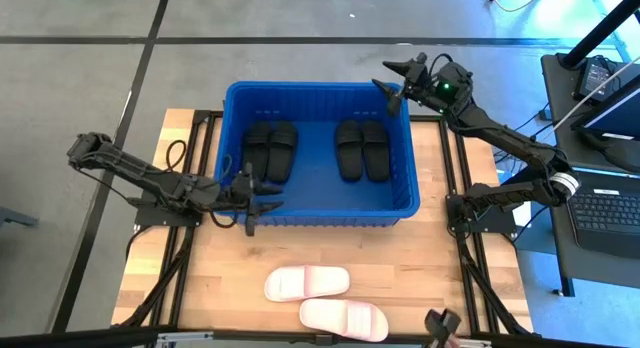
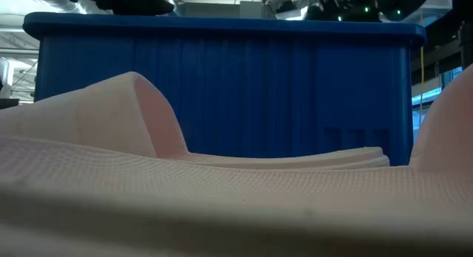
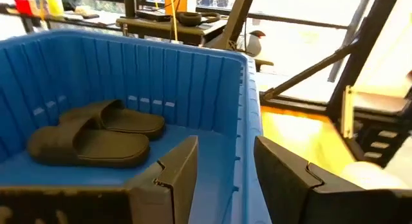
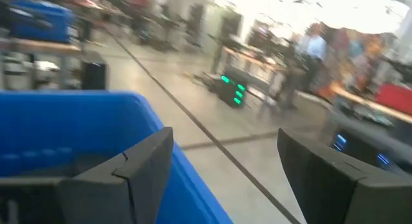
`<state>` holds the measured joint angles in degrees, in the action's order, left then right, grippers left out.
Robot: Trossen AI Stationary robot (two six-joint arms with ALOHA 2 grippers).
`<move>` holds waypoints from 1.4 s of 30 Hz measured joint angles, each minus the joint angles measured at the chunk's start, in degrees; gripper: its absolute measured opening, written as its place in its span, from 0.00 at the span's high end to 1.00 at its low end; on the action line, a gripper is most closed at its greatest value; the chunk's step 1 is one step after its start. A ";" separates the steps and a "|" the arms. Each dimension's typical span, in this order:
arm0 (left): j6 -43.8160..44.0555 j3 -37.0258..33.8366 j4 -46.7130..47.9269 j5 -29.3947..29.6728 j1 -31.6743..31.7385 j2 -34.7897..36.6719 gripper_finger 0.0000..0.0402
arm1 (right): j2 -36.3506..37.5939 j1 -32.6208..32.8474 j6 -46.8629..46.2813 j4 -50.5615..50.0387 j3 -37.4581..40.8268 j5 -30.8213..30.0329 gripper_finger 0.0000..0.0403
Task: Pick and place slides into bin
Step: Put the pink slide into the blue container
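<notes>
You won't find any writing to read here. The blue bin (image 1: 318, 93) in the middle of the high view carries no label or number on its rim or walls that you can make out, and the slides, black (image 1: 270, 149) inside it and pale (image 1: 307, 282) at the lower centre, show no brand. The laptop (image 1: 608, 210) at the right edge and the green lights (image 4: 232, 90) in the right wrist view give you nothing legible.
</notes>
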<state>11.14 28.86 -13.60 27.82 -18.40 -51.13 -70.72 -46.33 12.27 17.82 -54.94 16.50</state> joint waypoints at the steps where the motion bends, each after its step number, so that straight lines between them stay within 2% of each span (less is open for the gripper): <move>1: -0.77 0.00 0.22 1.23 -0.38 0.25 0.63 | 0.00 0.74 0.00 -0.14 -0.94 0.88 0.31; 6: -1.05 -0.04 4.61 7.82 -2.63 5.92 0.63 | 0.02 4.25 0.10 -2.56 -4.99 2.97 0.31; 12: -4.58 -0.96 5.23 7.70 -4.28 14.74 0.63 | 0.02 8.55 0.18 -6.39 -6.68 3.39 0.31; 24: -3.81 -12.56 3.26 7.55 -4.28 28.76 0.63 | 0.02 18.67 2.89 -6.40 -6.70 4.77 0.31; 30: -4.09 -14.54 3.71 7.50 -4.28 31.51 0.63 | 0.02 22.66 7.40 -6.34 -6.70 4.70 0.31; 42: -4.10 -14.67 4.56 7.47 -4.28 31.78 0.63 | 0.00 32.59 10.59 -5.78 -6.70 4.58 0.31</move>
<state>7.04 14.20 -9.04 35.29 -22.68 -19.35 -70.72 -13.75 22.86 12.04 -61.65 21.08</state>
